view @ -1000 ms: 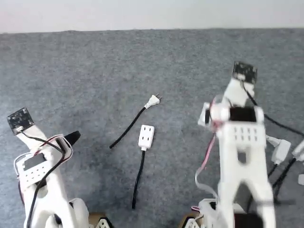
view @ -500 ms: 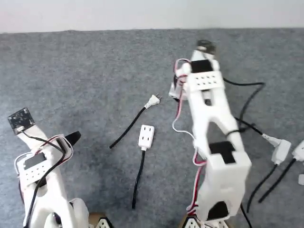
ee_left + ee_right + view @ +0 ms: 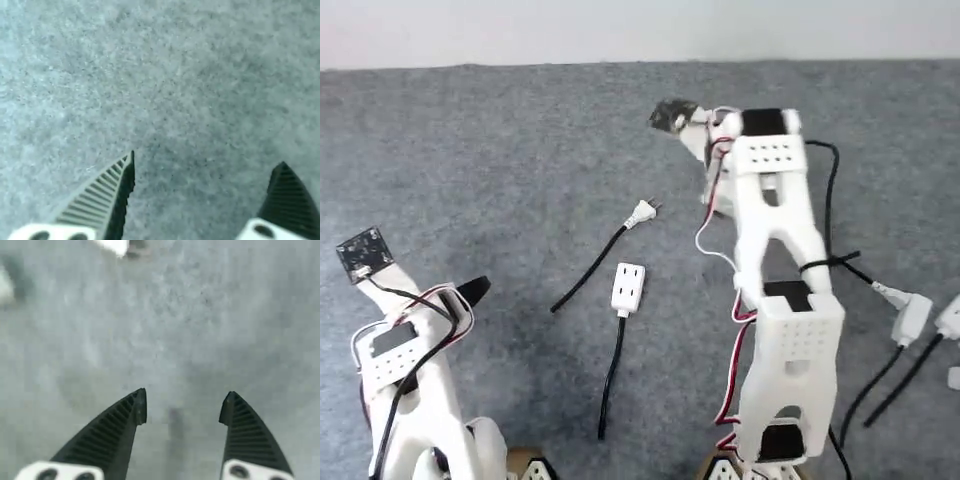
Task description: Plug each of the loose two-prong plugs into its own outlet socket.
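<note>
Grey, felt-like tabletop w/ fuzzy nap carries a white two-prong plug on a thin black cord, just beyond the white rectangular outlet socket and not touching it. Left end effector: ribbed black wedge jaws spread wide, empty. Right end effector: jaws approx. half apart, also empty, over the felt.

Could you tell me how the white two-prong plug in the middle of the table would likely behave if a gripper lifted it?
The plug looks small and rigid, so it is probably light and easy to pinch. Its black cord lies in a loose curve, so it would likely trail limply and drag on the grey mat.
</note>
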